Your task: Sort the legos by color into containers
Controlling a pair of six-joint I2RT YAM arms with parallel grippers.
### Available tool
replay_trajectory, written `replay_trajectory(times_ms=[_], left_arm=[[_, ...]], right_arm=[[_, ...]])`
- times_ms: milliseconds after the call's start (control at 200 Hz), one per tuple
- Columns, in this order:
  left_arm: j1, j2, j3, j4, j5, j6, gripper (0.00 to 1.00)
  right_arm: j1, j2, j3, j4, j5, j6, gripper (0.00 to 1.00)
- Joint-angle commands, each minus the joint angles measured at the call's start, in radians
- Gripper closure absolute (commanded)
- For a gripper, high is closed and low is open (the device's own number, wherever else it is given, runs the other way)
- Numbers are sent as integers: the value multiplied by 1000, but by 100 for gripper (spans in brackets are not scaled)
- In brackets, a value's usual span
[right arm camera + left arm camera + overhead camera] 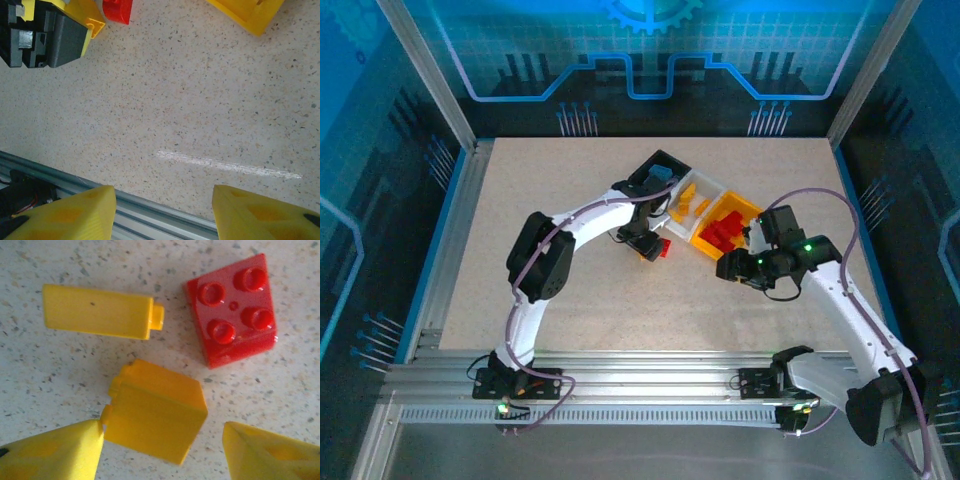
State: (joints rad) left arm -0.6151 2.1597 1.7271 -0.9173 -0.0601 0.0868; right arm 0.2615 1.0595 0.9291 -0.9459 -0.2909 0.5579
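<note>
My left gripper (162, 447) hovers open low over the table, a square yellow lego (156, 410) lying between its fingers; the left fingertip (75, 445) touches the brick and a gap remains on the right. Beyond it lie a long yellow lego (97, 311) and a red four-stud lego (232, 310). From above, the left gripper (642, 240) stands beside that red lego (663, 249). The joined containers sit behind: black bin (672, 161) holding blue legos, white bin (708, 190) holding yellow ones, yellow-orange bin (752, 207) holding red ones. My right gripper (730, 268) (162, 210) is open and holds nothing.
The right wrist view looks down on bare speckled table with a pale scuff line (230, 166), the aluminium front rail (150, 212) near its fingers, the left gripper's black body (45, 32), the red lego (117, 10) and a corner of the yellow-orange bin (250, 12).
</note>
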Motion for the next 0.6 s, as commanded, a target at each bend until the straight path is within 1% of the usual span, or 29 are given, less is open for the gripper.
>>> replay_trajectory(times_ms=[0, 95, 250, 410, 520, 595], left_arm=[[5, 40, 26, 18, -21, 4, 37], [4, 55, 30, 26, -20, -8, 39], [6, 64, 19, 32, -25, -20, 46], [12, 48, -11, 44, -26, -39, 59], [22, 16, -37, 51, -21, -72, 60], [35, -24, -66, 59, -7, -117, 61]], right_arm=[[11, -16, -3, -34, 6, 18, 45], [11, -17, -1, -38, 9, 19, 45], [11, -7, 6, -36, 6, 20, 45], [11, 16, 16, -25, 1, 17, 44], [13, 38, 18, -9, -11, 14, 44], [13, 49, 18, 3, -15, 13, 44]])
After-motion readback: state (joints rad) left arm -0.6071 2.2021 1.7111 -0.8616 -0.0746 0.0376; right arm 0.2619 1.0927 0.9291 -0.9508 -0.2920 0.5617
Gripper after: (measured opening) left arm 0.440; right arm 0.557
